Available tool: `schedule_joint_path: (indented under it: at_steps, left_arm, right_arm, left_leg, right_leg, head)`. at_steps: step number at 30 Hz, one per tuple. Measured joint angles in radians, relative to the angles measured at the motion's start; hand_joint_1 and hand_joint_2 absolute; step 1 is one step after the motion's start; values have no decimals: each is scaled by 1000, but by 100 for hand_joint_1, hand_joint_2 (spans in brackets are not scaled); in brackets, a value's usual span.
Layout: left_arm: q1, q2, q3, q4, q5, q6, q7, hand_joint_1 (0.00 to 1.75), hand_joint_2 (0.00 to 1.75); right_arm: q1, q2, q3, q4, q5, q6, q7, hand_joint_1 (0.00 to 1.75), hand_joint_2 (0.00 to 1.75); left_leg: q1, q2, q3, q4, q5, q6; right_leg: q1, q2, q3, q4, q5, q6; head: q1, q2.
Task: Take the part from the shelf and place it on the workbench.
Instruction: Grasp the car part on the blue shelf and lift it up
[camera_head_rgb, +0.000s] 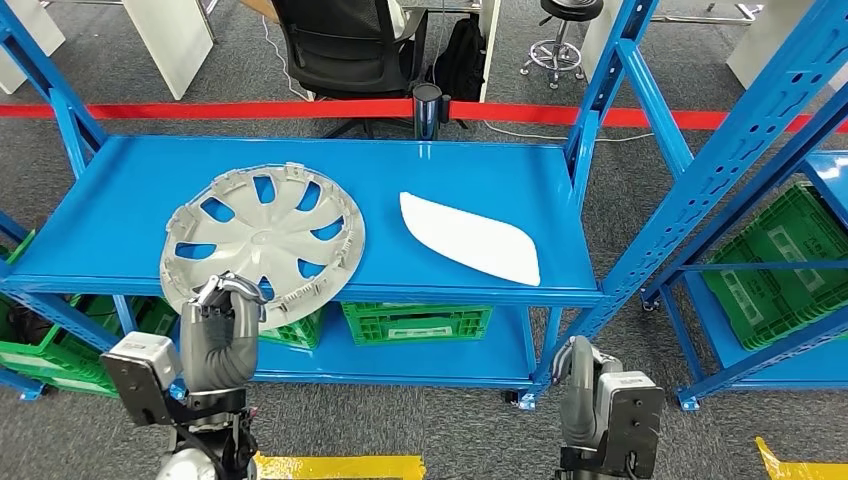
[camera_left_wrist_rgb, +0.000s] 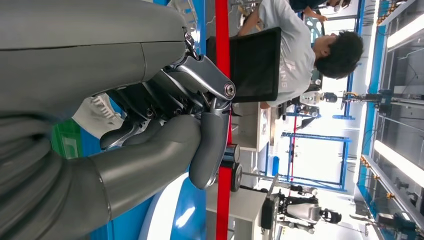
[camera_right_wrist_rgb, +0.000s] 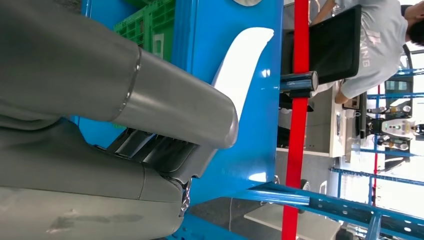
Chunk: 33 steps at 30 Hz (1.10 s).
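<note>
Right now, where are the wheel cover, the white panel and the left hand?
wheel cover (camera_head_rgb: 262, 243): head view, on its central hub.
white panel (camera_head_rgb: 468, 238): head view, on the middle of its flat face.
left hand (camera_head_rgb: 222, 318): head view, on the grey fingers.

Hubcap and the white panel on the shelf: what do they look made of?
Hubcap: probably moulded plastic with a matte silver-grey finish; thin spokes, cut-out windows and small clip tabs round the rim suggest it. White panel: a smooth, slightly glossy curved sheet, likely painted plastic, though painted metal can't be ruled out. Shelf: blue painted steel with a faint sheen.
</note>
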<state>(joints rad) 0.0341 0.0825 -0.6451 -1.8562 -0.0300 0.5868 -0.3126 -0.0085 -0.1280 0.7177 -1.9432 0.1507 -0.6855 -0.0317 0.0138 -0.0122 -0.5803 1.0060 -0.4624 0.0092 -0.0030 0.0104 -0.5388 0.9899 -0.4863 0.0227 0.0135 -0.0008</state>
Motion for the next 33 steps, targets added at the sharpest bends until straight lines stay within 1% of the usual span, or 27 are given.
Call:
schedule_joint_path:
  at_steps: [2, 3, 6, 10, 13, 18, 21, 25, 28, 30, 33]
  left_arm:
    - [1, 6, 0, 1, -3, 6, 0, 1, 0]
    - [2, 8, 0, 1, -4, 9, 0, 0, 0]
    - [3, 15, 0, 3, -14, 21, 1, 0, 0]
    - [6, 23, 3, 7, -37, 41, 8, 0, 0]
    - [10, 25, 12, 8, -38, 48, 8, 0, 0]
    - [23, 25, 43, 15, -26, 47, -5, 0, 0]
    - [27, 26, 74, 15, -40, 38, 2, 0, 0]
    - [34, 27, 121, 15, -63, 5, 23, 0, 0]
    - [35, 27, 153, 15, -70, -30, 29, 0, 0]
    - [30, 26, 172, 15, -73, -61, 30, 0, 0]
    - [15, 25, 193, 20, -76, -104, 29, 0, 0]
  right_arm:
    - [3, -7, -1, -2, 2, 0, 1, 35, 0]
    - [4, -10, -2, -3, 4, 0, 2, 0, 44]
    - [8, -17, -6, -3, 46, 0, 29, 0, 175]
    - [4, -31, -7, -10, 172, 15, 129, 0, 175]
    - [-5, -40, -7, -11, 250, 57, 206, 0, 175]
    - [-21, -51, -8, -12, 343, 120, 299, 0, 175]
    - [-34, -55, -17, -12, 481, 174, 375, 0, 175]
    - [-59, -64, -28, -12, 724, 333, 496, 0, 175]
    - [-86, -68, -32, -10, 851, 459, 549, 0, 175]
    - [-110, -70, -32, -5, 910, 560, 572, 0, 175]
    - [-150, -70, -31, 10, 929, 699, 586, 0, 175]
  left_leg:
    - [0, 0, 0, 0, 0, 0]
    - [0, 0, 0, 0, 0, 0]
    - [0, 0, 0, 0, 0, 0]
    - [0, 0, 0, 0, 0, 0]
    - [0, 0, 0, 0, 0, 0]
    - [0, 0, 0, 0, 0, 0]
    - [0, 0, 0, 0, 0, 0]
    - [0, 0, 0, 0, 0, 0]
    - [0, 0, 0, 0, 1, 0]
    - [0, 0, 0, 0, 1, 0]
    - [0, 0, 0, 0, 1, 1]
  right_leg:
    - [0, 0, 0, 0, 0, 0]
    - [0, 0, 0, 0, 0, 0]
    - [0, 0, 0, 0, 0, 0]
    - [0, 0, 0, 0, 0, 0]
    - [0, 0, 0, 0, 0, 0]
    - [0, 0, 0, 0, 0, 0]
    - [0, 0, 1, 1, 0, 0]
    - [0, 0, 1, 1, 0, 0]
    - [0, 0, 1, 1, 0, 0]
    - [0, 0, 1, 1, 0, 0]
    - [0, 0, 1, 1, 1, 0]
  head:
    - [0, 0]
    - [0, 0]
    - [0, 0]
    - [0, 0]
    - [0, 0]
    - [0, 0]
    - [-1, 0]
    - [-1, 0]
    - [0, 0]
    - [0, 0]
    - [0, 0]
